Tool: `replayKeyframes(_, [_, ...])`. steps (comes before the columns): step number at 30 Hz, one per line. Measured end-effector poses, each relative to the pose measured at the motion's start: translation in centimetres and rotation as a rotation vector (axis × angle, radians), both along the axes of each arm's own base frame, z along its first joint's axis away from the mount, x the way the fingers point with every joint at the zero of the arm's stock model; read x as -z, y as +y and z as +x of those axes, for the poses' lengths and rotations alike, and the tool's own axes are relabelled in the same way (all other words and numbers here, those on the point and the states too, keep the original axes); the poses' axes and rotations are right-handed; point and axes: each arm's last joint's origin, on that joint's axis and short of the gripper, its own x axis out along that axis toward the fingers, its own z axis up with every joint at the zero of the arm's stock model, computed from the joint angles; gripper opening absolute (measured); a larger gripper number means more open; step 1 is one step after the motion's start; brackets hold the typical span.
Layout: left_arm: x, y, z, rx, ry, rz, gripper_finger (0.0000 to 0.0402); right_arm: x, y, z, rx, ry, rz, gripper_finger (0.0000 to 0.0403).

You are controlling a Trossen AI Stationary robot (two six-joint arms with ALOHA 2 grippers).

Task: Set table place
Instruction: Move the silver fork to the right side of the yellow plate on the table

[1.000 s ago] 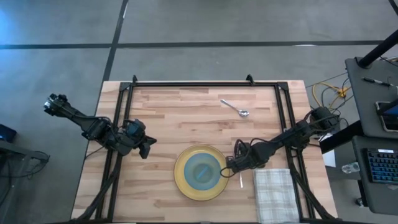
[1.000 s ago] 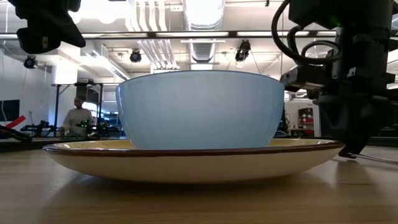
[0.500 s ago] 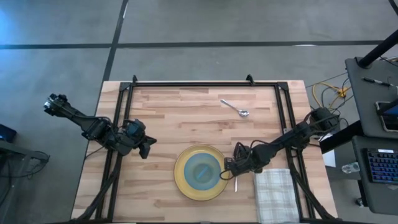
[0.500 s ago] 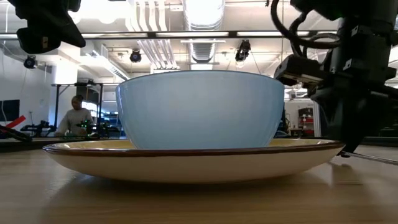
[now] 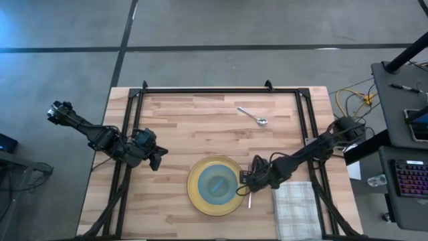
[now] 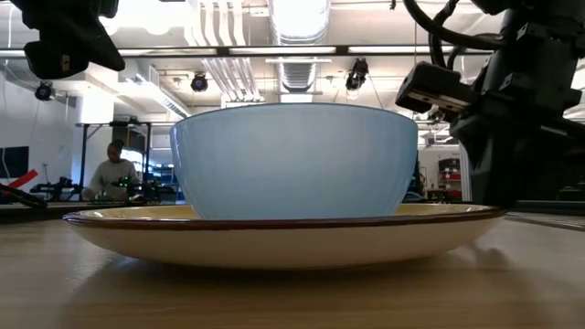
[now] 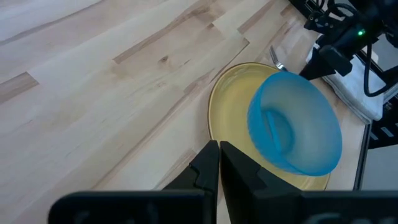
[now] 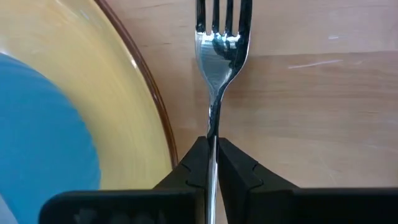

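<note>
The yellow plate [image 5: 215, 185] lies near the table's near edge with the translucent blue bowl [image 5: 215, 182] standing in its middle. My right gripper [image 5: 246, 182] sits just right of the plate's rim, shut on the silver fork [image 8: 222, 37]. The fork's handle [image 5: 250, 199] sticks out toward the near edge. The checked napkin [image 5: 296, 209] lies flat at the near right corner. The spoon [image 5: 253, 116] lies on the wood farther back. My left gripper [image 5: 157, 159] waits shut, left of the plate. My right gripper pinches the fork's neck [image 8: 214, 121], just behind the tines, between its two fingers [image 8: 196, 158]. The fingers come from above. The fork lies level beside the plate's right rim, tines toward the far edge. I cannot tell whether it rests on the wood.
Black frame rails [image 5: 221, 90] run along the far edge and both sides of the table [image 5: 194, 127]. Bare wood stretches between the plate and the spoon. In the low view a person [image 6: 111, 174] sits far back in the room.
My right gripper has moved toward the near edge and a little left, closer to the plate's right rim, carrying the fork along with it. The fork's handle now lies farther from the napkin's left edge. The left arm has kept still.
</note>
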Motion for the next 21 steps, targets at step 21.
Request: replayKeyframes(21, [0.0, 0.0, 0.0, 0.000, -0.001, -0.001, 0.0000, 1.3, 0.6, 0.5, -0.004, 0.017, 0.016, 0.0048])
